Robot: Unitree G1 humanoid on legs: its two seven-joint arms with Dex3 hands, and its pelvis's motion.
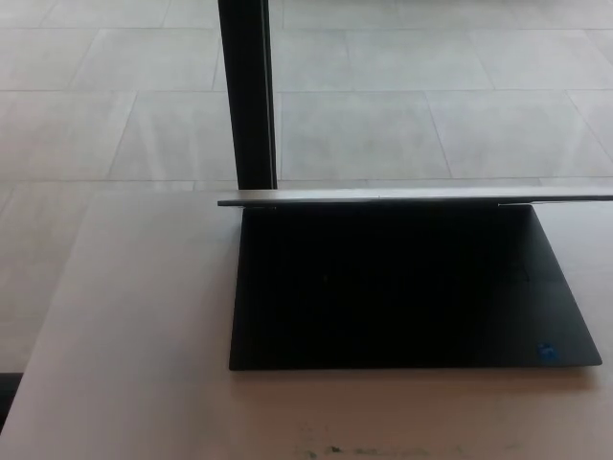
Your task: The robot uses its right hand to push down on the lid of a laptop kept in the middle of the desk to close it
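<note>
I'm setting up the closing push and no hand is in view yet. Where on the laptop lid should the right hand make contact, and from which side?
Press the lid on its thin silver top edge, right of centre, coming down from above on the robot's right. The lid stands open over the dark keyboard deck, showing only that edge, so a push there should fold it down.

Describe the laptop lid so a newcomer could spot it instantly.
Start at the pale desk, where an open black laptop sits. The lid is the thin silver strip along its far edge, seen edge-on, just below the dark vertical post. It alone is silver.
</note>
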